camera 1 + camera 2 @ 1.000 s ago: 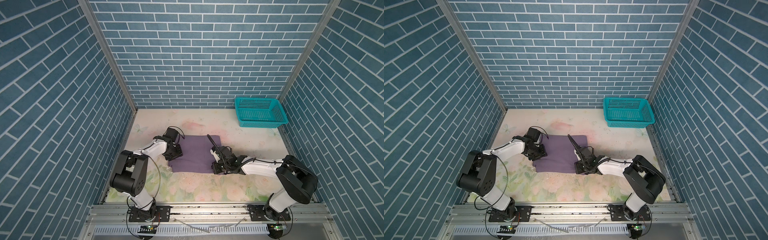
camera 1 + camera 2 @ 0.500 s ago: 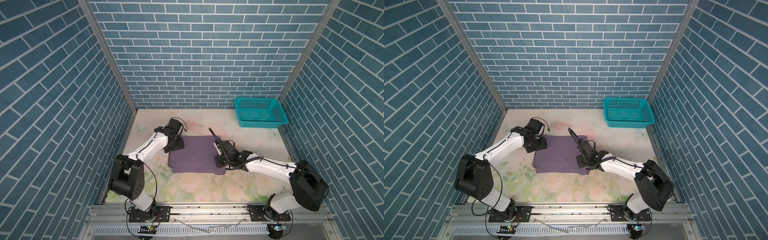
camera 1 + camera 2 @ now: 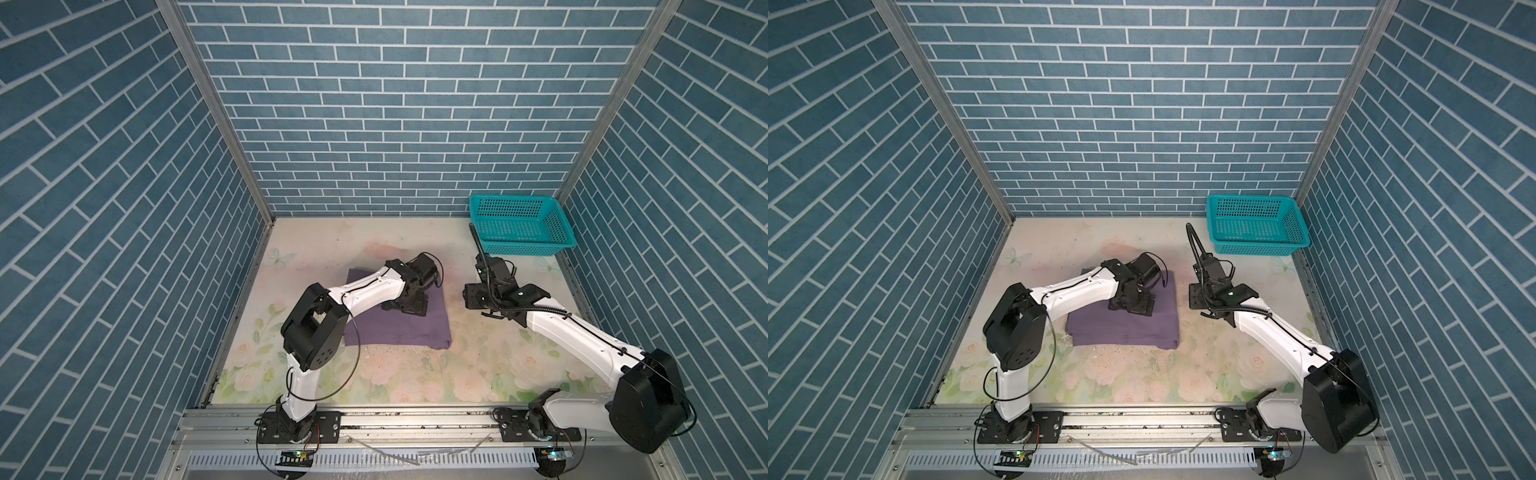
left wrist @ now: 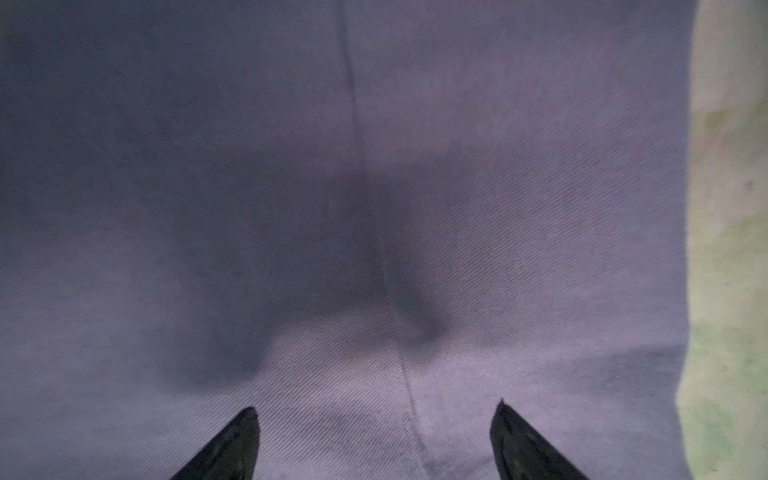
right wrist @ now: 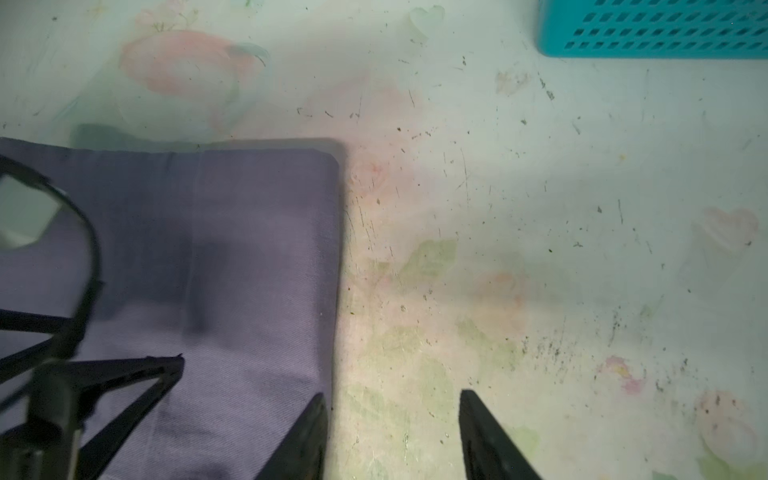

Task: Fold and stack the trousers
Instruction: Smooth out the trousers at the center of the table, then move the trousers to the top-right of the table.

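Observation:
The trousers (image 3: 390, 332) (image 3: 1125, 328) lie folded into a flat purple rectangle on the floral table, left of centre. My left gripper (image 3: 405, 308) (image 3: 1131, 308) hovers low over their right half. In the left wrist view the purple cloth (image 4: 374, 187) fills the picture, and the left gripper (image 4: 376, 409) is open with nothing between its fingers. My right gripper (image 3: 473, 296) (image 3: 1196, 296) stands to the right of the trousers, apart from them. The right wrist view shows this gripper (image 5: 392, 399) open over bare table, beside the cloth's edge (image 5: 232, 249).
A teal perforated basket (image 3: 528, 248) (image 3: 1258, 248) (image 5: 652, 33) stands at the back right corner, just beyond the right gripper. Blue brick walls close in the table on three sides. A metal rail with both arm bases runs along the front edge.
Both grippers have opened. The left one has moved from the trousers' left edge to over their right half. The right one has let go of the right edge and drawn away to the right.

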Robot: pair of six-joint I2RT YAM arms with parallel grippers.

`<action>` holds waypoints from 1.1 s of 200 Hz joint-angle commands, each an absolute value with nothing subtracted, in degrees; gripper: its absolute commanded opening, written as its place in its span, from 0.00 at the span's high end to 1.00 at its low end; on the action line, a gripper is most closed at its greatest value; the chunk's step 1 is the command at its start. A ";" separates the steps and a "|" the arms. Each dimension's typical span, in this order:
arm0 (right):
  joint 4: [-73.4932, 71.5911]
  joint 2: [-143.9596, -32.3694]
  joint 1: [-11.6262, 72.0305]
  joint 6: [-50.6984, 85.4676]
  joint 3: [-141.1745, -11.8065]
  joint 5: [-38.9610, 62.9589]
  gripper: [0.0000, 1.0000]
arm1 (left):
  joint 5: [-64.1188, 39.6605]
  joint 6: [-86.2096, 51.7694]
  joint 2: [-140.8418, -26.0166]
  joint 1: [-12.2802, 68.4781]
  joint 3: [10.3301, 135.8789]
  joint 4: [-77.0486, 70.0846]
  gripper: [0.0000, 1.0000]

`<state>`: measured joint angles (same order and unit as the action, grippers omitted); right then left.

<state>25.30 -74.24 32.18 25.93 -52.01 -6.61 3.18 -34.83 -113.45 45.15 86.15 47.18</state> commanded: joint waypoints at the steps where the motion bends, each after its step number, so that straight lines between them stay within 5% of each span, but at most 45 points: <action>1: 27.24 -72.52 31.16 27.85 -50.54 -5.47 0.47 | 3.76 -36.54 -113.96 44.09 84.53 46.81 0.08; 60: 23.60 -69.38 30.06 27.56 -48.78 -6.94 0.46 | -4.38 -35.32 -115.23 28.53 72.57 39.08 0.07; 149: 23.17 -70.34 29.27 28.00 -50.51 -7.36 0.45 | -4.30 -33.54 -111.83 4.78 76.48 39.74 0.07; 175: 21.07 -69.17 29.20 26.94 -49.48 -5.52 0.42 | -0.12 -32.59 -104.22 6.57 77.85 43.37 0.06; 220: 15.69 -67.15 29.18 27.17 -47.11 0.04 0.37 | 10.46 -32.28 -96.84 21.02 74.94 47.78 0.05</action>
<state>18.83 -68.95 29.34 26.74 -48.64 -3.60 4.21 -32.64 -99.26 13.96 77.73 43.27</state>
